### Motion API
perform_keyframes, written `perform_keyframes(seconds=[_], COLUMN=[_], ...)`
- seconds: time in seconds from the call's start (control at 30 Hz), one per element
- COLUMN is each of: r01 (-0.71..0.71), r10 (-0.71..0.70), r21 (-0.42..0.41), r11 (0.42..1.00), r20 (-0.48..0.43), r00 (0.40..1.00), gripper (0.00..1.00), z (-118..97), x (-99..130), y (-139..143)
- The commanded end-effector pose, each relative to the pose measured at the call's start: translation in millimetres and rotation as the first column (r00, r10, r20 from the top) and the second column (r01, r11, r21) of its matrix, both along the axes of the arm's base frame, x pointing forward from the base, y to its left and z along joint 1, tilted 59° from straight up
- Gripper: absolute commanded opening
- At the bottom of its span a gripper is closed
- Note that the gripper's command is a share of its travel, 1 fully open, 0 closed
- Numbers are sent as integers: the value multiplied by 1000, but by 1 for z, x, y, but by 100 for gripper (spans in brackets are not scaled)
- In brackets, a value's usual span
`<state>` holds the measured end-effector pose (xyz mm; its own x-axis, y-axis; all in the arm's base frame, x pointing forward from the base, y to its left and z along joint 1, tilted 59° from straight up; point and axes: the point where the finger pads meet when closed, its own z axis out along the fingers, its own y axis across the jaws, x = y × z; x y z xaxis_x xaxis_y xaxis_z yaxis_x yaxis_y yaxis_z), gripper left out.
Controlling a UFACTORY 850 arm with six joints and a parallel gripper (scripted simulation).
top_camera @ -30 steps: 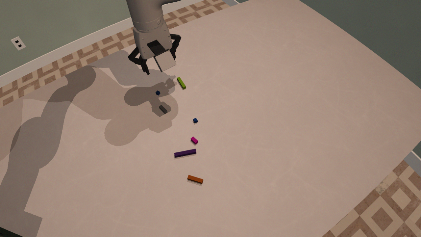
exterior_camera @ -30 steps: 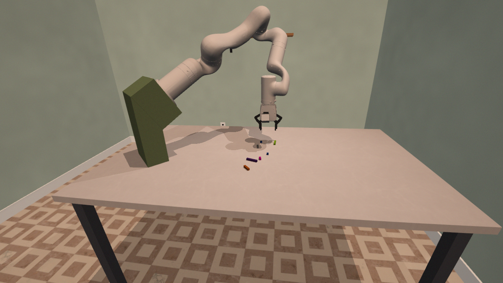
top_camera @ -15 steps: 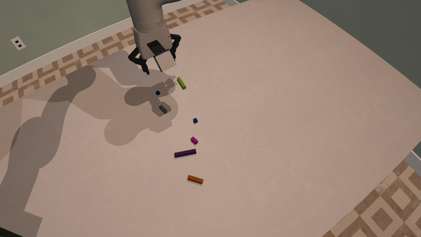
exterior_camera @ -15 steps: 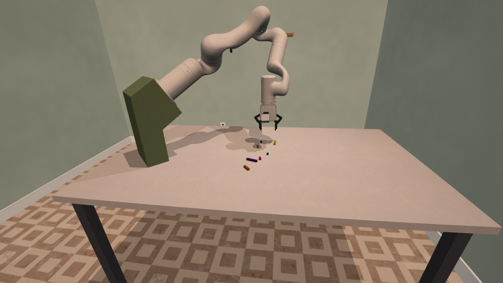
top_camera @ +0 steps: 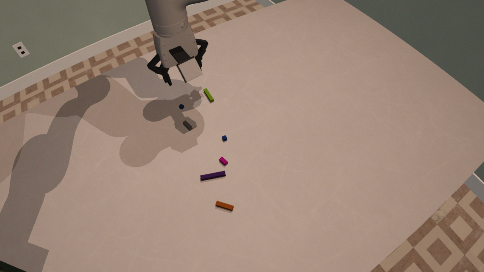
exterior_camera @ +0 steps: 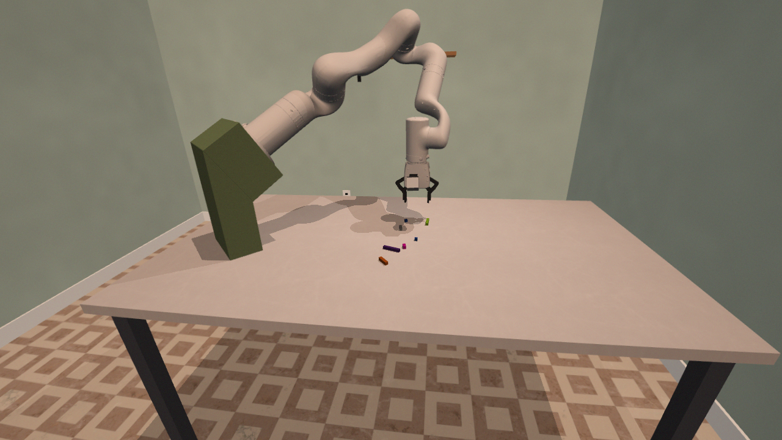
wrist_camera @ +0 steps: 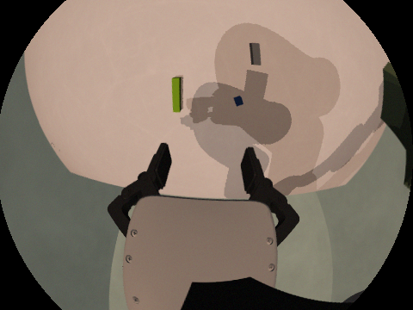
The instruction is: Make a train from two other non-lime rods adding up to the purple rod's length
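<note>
Purple rod (top_camera: 213, 175) (exterior_camera: 391, 249): long, square-edged bar, flat on the table, between magenta and orange, touching neither.
Magenta (top_camera: 223, 161) (exterior_camera: 404, 245): short block just beside purple's one end.
Orange (top_camera: 224, 206) (exterior_camera: 383, 261): flat bar, apart from purple, slanted differently.
Blues: two small cubes; one (top_camera: 181, 106) (exterior_camera: 405, 220) (wrist_camera: 238, 101) in shadow near grey, one (top_camera: 224, 138) (exterior_camera: 415, 239) in the light near magenta.
Grey (top_camera: 187, 125) (exterior_camera: 400, 227) (wrist_camera: 255, 54): plain block, wholly in shadow.
Lime (top_camera: 208, 95) (exterior_camera: 427, 221) (wrist_camera: 176, 95): slim bar at the shadow's edge.
Claw (top_camera: 185, 74) (exterior_camera: 416, 200) (wrist_camera: 206, 153): spread fully wide, nothing held, above the table, clear of every rod.
Table (top_camera: 321, 142) (exterior_camera: 519, 273) (wrist_camera: 99, 86): smooth, faintly veined top, straight edges; rods well in from them.
Mount (exterior_camera: 232, 191): angular, olive, flat-faced, well apart from the rods.
Train: unmade; rods lie separately.

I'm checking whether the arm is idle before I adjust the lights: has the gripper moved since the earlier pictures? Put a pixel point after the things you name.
No. The gripper (top_camera: 185, 77) (exterior_camera: 416, 201) (wrist_camera: 206, 153) shows no visible shift against the wall outlet (top_camera: 20, 49) (exterior_camera: 346, 193).
</note>
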<state>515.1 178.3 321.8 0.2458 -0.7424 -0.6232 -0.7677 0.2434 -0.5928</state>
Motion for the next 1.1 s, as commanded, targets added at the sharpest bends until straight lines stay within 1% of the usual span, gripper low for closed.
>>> perform_keyframes(seconds=[0.0,0.4,0.47,0.5,0.53,0.73,0.8,0.83,0.9,1.07], r01=[0,0,7,22,46,125,125,167,187,267], r10=[0,0,-7,-21,-44,-107,-107,-136,-149,-191], r21=[0,0,6,18,39,101,101,133,147,202], r11=[1000,1000,1000,1000,998,987,987,977,971,942], r20=[1,1,-10,-30,-65,-167,-167,-218,-241,-328], r00=[1000,1000,1000,999,997,980,980,967,959,925], gripper=[100,100,100,100,100,100,100,100,100,100], z=[0,0,-4,-12,-27,-69,-69,-90,-100,-136], x=[0,0,2,6,11,22,22,25,26,26], y=[0,0,-4,-11,-23,-59,-59,-78,-86,-118])
